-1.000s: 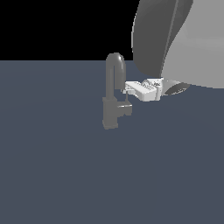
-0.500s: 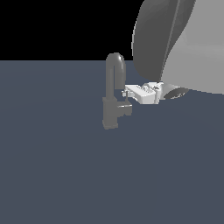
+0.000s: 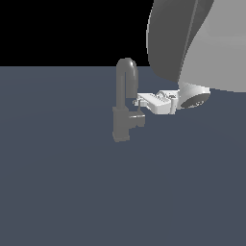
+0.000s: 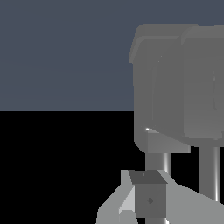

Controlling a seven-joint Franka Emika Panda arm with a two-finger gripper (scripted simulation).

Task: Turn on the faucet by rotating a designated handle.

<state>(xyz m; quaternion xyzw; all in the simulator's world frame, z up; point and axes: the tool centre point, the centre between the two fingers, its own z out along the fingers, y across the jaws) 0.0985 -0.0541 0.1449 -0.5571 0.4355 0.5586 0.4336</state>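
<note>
Slate-blue bench (image 3: pixel 62 182) fills the lower part of the exterior view, flat and plain, with solid black behind it above the far edge.

On that bench, a little toward the exterior view's left of centre, stands the faucet (image 3: pixel 124 108), dull grey metal. Its thick blocky base sits on the surface and a tall arched spout rises from it, curving over at the top and coming partway back down on the exterior view's right side. From the base a short handle (image 3: pixel 140 118) juts out toward the exterior view's right, with a thin upright rod at its end.

The white pincer (image 3: pixel 139 102) reaches in level from the exterior view's right, its tips right at the rod, just above the stub and beside the spout's descending leg. In the wrist view the pincer (image 4: pixel 146 205) shows close up: pale fingers (image 4: pixel 114 206) flank a small dark grey block set between them, with a round grey stem rising from it to the faucet's (image 4: pixel 175 87) big body. The jaws look narrowed around that block, though whether they actually press on it I cannot tell.

Behind the pincer, the robot's bulky white and grey arm (image 3: pixel 192 43) fills the upper corner on the exterior view's right.
</note>
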